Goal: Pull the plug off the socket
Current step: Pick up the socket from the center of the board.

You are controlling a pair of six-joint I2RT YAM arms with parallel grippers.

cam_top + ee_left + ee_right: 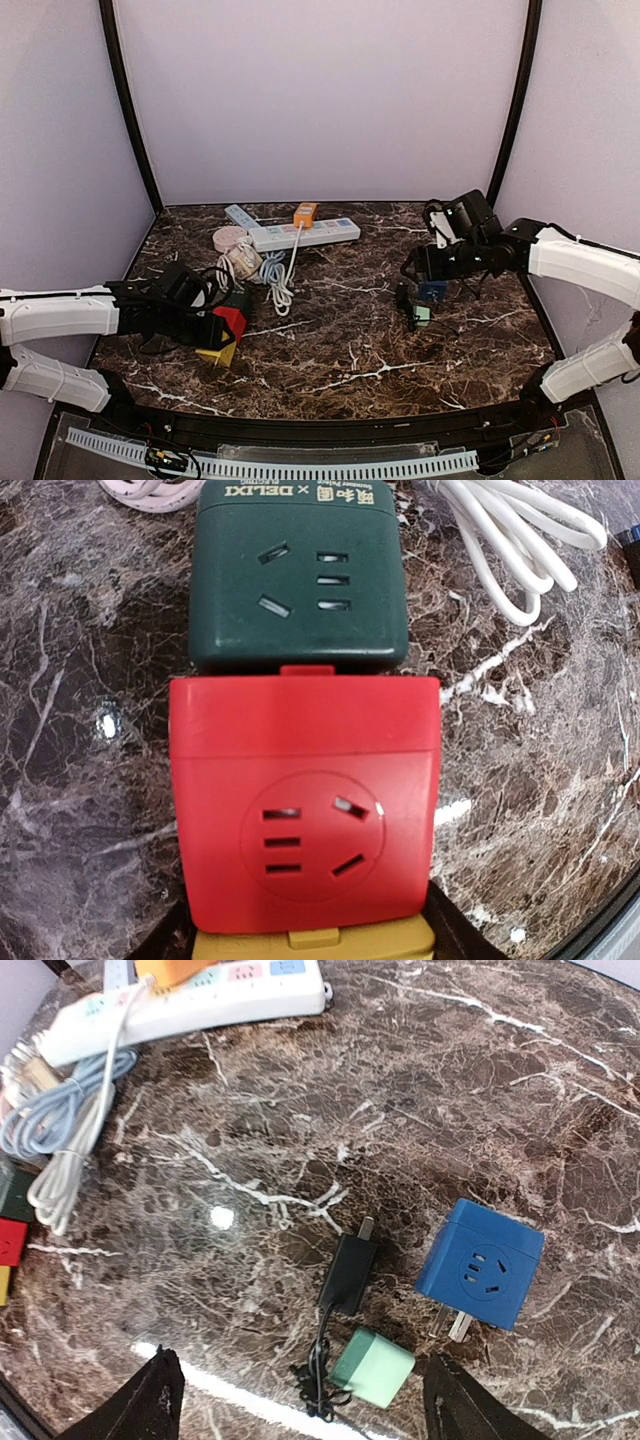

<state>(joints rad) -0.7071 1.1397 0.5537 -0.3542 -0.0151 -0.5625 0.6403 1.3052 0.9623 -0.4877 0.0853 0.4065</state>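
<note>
Plainly the blue cube plug (pixel 482 1263) lies loose on the bench (pixel 520 1090), lower right of the right wrist view, below the right hand (pixel 300 1400), spread wide and empty. Probably light, rigid, slick: pinch its flat sides. Whether the left hand (pixel 212 328) is clenched on the socket stack (pixel 303 800), I cannot tell.

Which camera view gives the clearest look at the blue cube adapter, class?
The right wrist view: the blue cube adapter lies in full sight, its socket face and prongs clear. The top external view shows it only as a small blue patch. The left wrist view misses it entirely.
</note>
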